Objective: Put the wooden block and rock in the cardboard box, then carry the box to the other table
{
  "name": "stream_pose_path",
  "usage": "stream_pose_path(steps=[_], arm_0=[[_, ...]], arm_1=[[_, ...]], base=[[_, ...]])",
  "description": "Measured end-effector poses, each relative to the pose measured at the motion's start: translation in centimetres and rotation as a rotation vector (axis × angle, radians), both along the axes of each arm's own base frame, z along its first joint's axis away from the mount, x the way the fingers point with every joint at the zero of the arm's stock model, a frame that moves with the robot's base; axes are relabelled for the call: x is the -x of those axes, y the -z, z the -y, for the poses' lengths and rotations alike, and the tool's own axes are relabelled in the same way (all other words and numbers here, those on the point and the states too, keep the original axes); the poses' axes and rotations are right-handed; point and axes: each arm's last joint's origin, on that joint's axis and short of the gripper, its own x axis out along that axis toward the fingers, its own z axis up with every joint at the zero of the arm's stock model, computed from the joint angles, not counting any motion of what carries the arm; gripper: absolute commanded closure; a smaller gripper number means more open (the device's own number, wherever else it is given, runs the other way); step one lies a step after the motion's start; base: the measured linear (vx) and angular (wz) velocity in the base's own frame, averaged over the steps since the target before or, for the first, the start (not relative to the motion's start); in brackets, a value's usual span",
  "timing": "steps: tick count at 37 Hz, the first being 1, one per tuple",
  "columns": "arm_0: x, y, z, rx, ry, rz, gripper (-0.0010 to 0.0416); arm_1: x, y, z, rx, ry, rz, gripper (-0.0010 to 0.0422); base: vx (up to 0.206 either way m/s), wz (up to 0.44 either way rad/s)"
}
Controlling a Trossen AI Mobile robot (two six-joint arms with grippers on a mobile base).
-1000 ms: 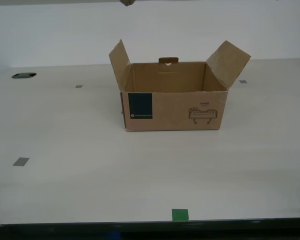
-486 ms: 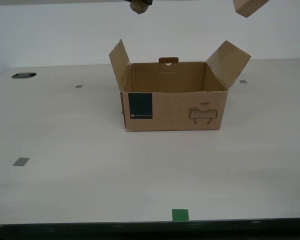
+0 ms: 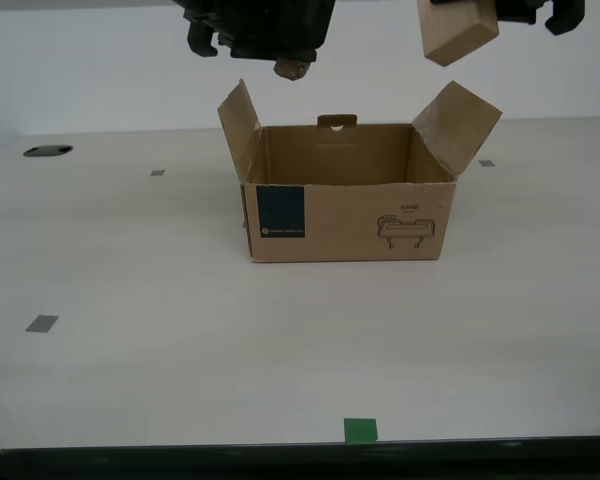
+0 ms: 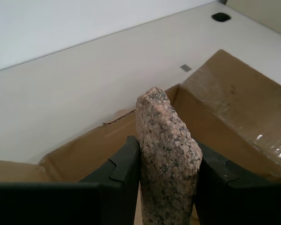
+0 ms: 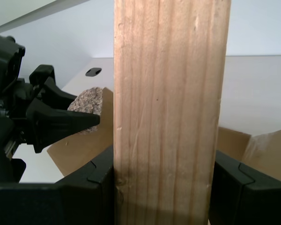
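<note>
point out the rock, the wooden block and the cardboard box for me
rock [image 4: 166,159], second wrist view, its speckled face.
wooden block [image 5: 171,112], first wrist view, its grained face.
cardboard box [image 3: 345,220], exterior view, its front wall.

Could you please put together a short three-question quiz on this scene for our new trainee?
1. True or false: the pale rectangular wooden block already rests inside the brown corrugated cardboard box.
2. Which gripper holds the lumpy pinkish speckled rock? A) my first gripper B) my second gripper C) neither
3. Fill in: in the exterior view, the rock hangs above the box's ___ flap.

Key
1. False; it is held in the air above the box.
2. B
3. The exterior view's left flap.
</note>
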Motion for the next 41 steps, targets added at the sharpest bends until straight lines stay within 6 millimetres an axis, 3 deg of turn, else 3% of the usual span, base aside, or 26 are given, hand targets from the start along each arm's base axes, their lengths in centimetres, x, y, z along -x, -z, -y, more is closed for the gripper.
stream_pose_path(steps=[11,19,41], arm_0=[[-0.1,4.4,-1.4,0.012,-0.046,-0.039,0.0406],[-0.7,6.6,-2.4,0.033,-0.072,-0.099,0.0406],[-0.8,6.4,-2.7,0.030,-0.079,-0.095,0.0406]], arm_1=[[0.5,1.3,-0.2,0.043,0.015,0.001,0.0412],[0.6,1.4,-0.2,0.030,0.029,0.019,0.0412],[0.6,1.3,-0.1,0.092,-0.013,-0.029,0.0412]], base=[[0.000,0.000],[0.000,0.000],[0.000,0.000]])
